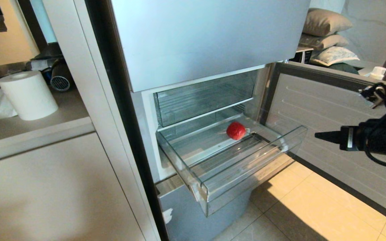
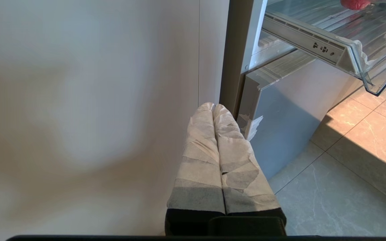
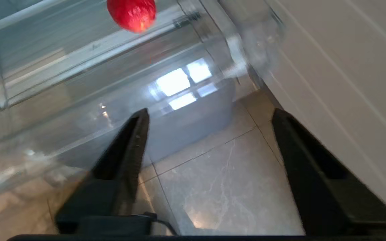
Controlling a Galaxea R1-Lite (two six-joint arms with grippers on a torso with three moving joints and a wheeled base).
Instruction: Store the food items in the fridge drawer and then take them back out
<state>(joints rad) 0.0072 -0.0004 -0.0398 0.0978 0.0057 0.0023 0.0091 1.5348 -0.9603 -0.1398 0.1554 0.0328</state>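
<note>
Pulled-out clear drawer (image 1: 246, 167) holding one red tomato (image 1: 236, 130) on ribbed floor, toward the back.

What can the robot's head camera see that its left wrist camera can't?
Only the head view shows the paper towel roll, the pillows and the right end effector. Only the left wrist view shows the left end effector, its taped fingers pressed together. Both show the clear fridge drawer pulled out, one red food item inside.
</note>
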